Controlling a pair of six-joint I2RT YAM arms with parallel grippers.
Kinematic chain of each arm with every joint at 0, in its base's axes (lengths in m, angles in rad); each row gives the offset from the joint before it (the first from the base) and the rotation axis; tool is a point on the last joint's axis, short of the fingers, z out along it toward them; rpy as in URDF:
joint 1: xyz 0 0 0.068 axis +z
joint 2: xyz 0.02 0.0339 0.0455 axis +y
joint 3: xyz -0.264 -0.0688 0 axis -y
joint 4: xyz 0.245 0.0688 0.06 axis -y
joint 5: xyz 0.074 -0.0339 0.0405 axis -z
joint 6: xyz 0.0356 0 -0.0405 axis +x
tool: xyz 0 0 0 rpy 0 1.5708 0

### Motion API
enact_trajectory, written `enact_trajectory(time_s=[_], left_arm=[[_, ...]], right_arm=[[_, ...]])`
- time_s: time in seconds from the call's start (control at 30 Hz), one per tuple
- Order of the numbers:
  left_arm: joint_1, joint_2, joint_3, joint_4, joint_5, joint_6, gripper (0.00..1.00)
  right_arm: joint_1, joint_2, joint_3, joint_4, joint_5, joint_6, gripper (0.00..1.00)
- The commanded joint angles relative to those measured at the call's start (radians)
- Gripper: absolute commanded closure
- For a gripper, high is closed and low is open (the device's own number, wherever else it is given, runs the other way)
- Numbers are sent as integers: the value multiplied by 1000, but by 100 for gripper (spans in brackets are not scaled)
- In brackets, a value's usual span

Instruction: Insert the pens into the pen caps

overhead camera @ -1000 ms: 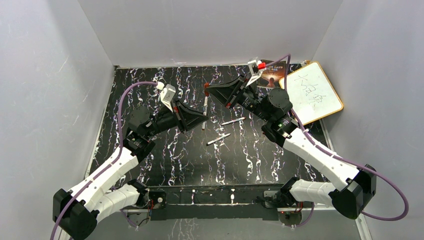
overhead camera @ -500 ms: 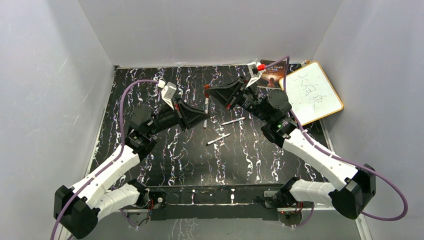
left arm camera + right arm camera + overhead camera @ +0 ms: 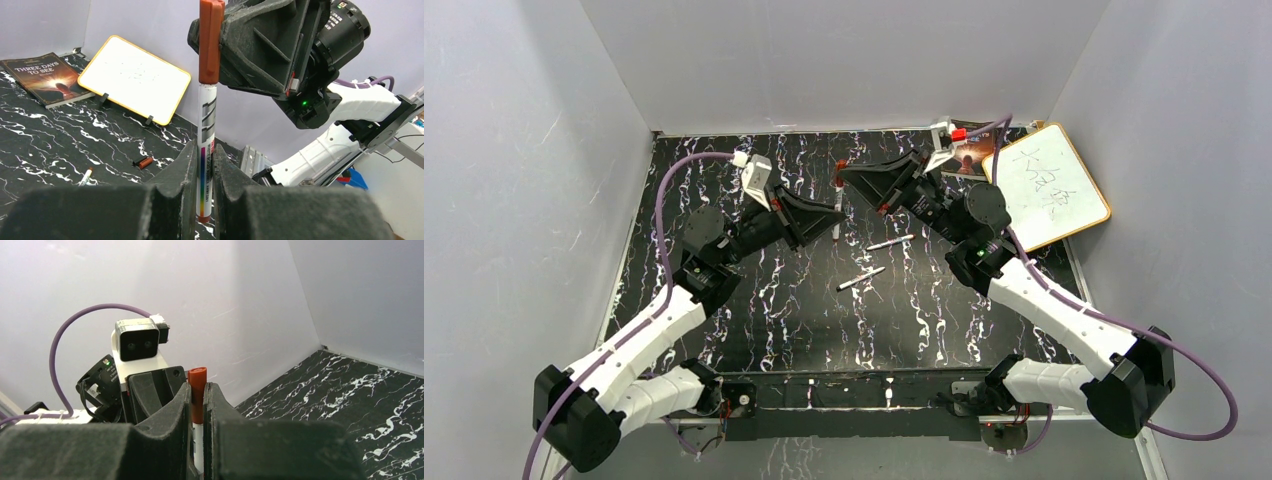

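Top external: black marbled table (image 3: pixel 774 320), grey walls (image 3: pixel 824 60); left jaws clamp pen (image 3: pixel 206 125), right jaws clamp cap (image 3: pixel 210 45).

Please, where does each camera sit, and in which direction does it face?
Top external: above and behind the bases, facing down on the table; both arms show whole, left gripper and right gripper tip to tip.
Left wrist: on the left arm, facing the right arm and the whiteboard; its own fingers clamp the pen.
Right wrist: on the right arm, facing the left arm's wrist camera; its own fingers clamp the reddish-brown cap.
Shared: both wrist views show the cap on the pen's end.
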Motion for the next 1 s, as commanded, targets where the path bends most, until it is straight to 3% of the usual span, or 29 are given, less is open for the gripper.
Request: enact_trajectory(time_s=[0.0, 0.27, 0.4, 0.57, 0.97], left_arm=[[10, 25, 120, 41, -77, 89, 100], [10, 80, 258, -199, 135, 334, 100], [10, 47, 256, -273, 104, 431, 100], [9, 9, 264, -346, 108, 502, 100], [9, -53, 244, -412, 159, 519, 100]], right_arm=[[10, -12, -26, 36, -38, 19, 100], [9, -30, 12, -61, 16, -67, 100], [10, -37, 34, -101, 32, -95, 100], [10, -37, 61, -128, 36, -114, 90], [10, -40, 86, -153, 35, -126, 69]])
